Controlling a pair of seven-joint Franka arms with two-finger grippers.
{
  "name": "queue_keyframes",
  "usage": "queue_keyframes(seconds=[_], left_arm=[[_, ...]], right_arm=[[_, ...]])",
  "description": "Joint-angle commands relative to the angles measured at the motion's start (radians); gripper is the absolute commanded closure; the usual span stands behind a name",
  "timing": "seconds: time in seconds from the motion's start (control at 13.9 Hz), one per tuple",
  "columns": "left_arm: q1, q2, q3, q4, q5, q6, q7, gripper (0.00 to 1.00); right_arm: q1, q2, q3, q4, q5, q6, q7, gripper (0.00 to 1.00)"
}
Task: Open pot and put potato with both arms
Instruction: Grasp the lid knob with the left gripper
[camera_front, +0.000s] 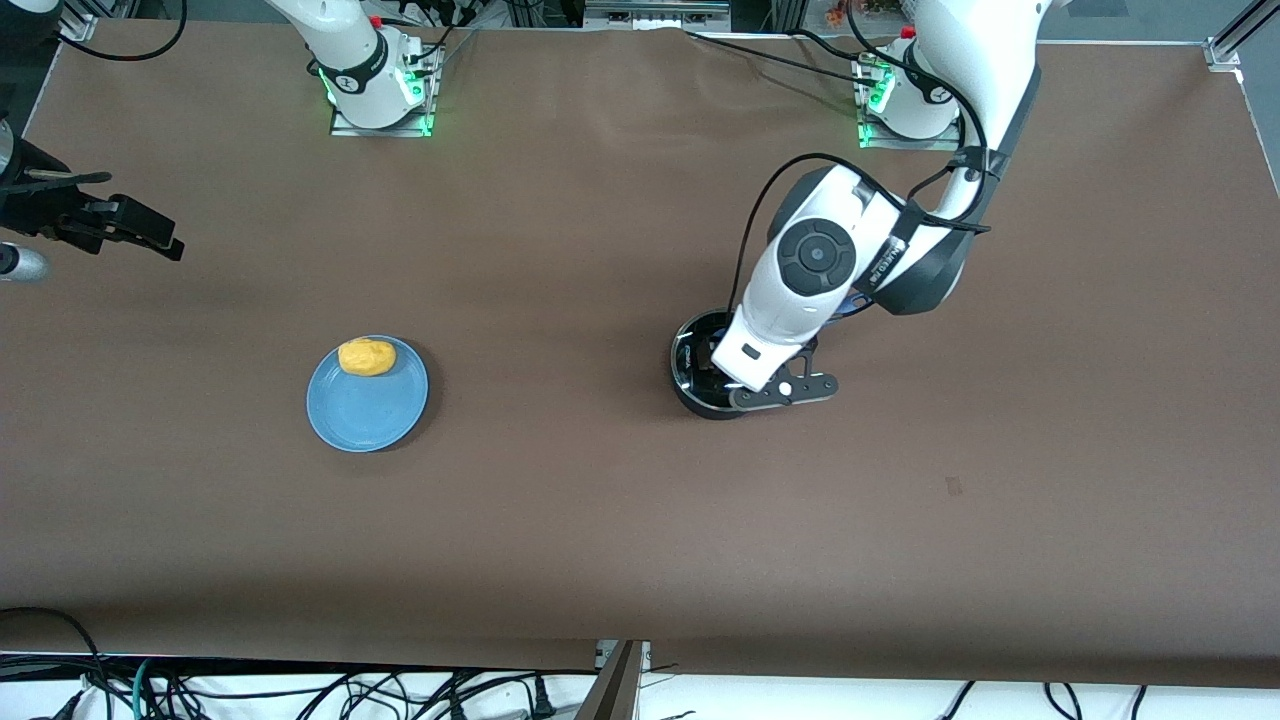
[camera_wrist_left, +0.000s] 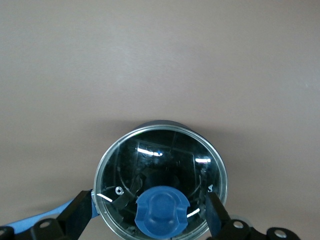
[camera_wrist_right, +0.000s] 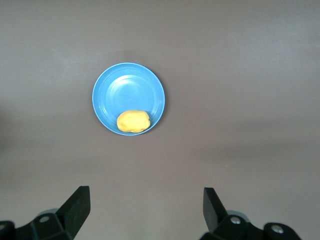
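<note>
Blue knob (camera_wrist_left: 161, 210) sits below the left end effector (camera_wrist_left: 150, 215)'s wide-open, empty fingers. Right end effector (camera_wrist_right: 145, 210) waits open, empty.

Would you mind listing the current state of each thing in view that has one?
pot: closed, upright on the table.
lid: on the pot, its blue knob below open fingers, not gripped.
potato: lying at the edge of the plate.
left gripper: open, low over the lid.
right gripper: open, holding nothing, high above the table.
</note>
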Motion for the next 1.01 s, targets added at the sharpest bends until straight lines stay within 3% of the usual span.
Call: queue_keyframes(seconds=[0.0, 0.93], left_arm=[[-0.021, 0.027, 0.012, 0.016, 0.022, -0.008, 0.084, 0.0], [-0.061, 0.048, 0.01, -0.042, 0.057, -0.007, 0.167, 0.0]], right_arm=[[0.014, 0.008, 0.006, 0.028, 0.006, -0.015, -0.021, 0.0], [0.011, 0.01, 0.006, 0.028, 0.006, -0.023, -0.024, 0.0]])
